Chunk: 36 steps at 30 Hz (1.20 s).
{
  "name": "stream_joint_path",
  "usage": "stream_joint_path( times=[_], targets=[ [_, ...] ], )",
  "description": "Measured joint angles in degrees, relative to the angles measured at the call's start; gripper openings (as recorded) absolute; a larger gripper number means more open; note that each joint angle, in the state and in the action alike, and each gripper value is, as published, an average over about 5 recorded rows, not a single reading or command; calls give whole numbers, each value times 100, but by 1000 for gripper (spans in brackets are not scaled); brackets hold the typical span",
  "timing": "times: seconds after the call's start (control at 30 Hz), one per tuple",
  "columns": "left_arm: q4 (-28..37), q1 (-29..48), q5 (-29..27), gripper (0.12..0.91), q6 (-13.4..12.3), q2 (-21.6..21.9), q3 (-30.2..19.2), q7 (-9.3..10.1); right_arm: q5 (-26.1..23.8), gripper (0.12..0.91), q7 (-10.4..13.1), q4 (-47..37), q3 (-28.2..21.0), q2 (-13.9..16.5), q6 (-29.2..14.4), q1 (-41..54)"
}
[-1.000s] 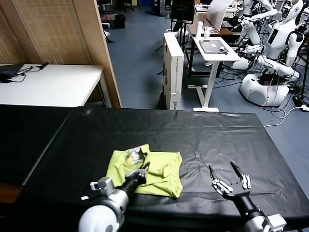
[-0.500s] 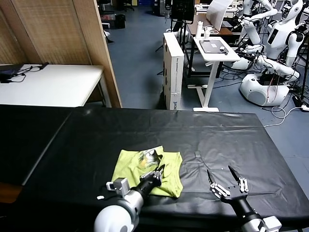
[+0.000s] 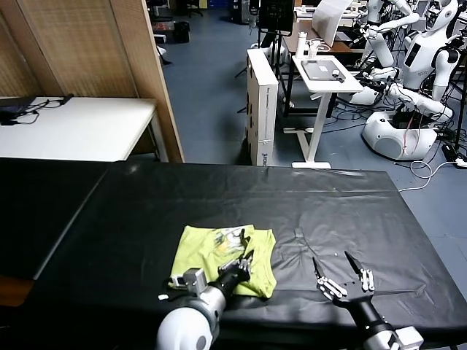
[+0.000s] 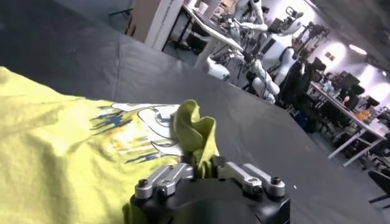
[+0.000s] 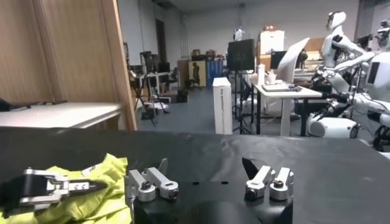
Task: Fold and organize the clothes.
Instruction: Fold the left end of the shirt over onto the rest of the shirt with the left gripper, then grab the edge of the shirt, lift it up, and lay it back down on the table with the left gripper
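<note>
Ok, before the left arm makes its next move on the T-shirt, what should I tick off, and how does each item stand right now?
1. T-shirt lies wholly on the black table: ok.
2. T-shirt folded flat and tidy: not ok; a fold of cloth stands up in the left wrist view, and the printed side shows.
3. Left gripper free of the cloth: not ok; it sits on the shirt with fabric bunched at its fingers.
4. Right gripper open and off the shirt: ok; it hovers over bare table to the shirt's right.
5. Table around the shirt free of other things: ok.
</note>
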<state>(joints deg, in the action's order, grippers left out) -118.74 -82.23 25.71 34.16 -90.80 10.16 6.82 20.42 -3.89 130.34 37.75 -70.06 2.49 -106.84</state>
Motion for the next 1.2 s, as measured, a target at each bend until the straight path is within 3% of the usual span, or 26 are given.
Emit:
stream_joint_path(
  times=[0.1, 0.4, 0.73, 0.83, 1.0, 1.2],
  targets=[
    [-238, -136, -13, 895, 15, 20, 50, -8, -19, 907, -61, -36, -49, 66, -4, 27],
    [-997, -324, -27, 907, -227, 225, 593, -64, 39, 907, -195, -136, -329, 547, 158, 261],
    [-1116, -595, -346, 907, -374, 361, 1317, -49, -115, 907, -53, -428, -1488, 1240, 792, 1071],
    [-1117, -679, -457, 907, -386, 283, 1364, -59, -444, 907, -256, -543, -1858, 1398, 717, 1408],
    [-1125, -773, -554, 907, -418, 217, 1419, -69, -1433, 907, -777, -659, -2310, 1753, 266, 1920],
    [-1161, -859, -598, 907, -449, 212, 1442, -78, -1939, 845, -879, -751, -2605, 2041, 98, 2258]
  ],
)
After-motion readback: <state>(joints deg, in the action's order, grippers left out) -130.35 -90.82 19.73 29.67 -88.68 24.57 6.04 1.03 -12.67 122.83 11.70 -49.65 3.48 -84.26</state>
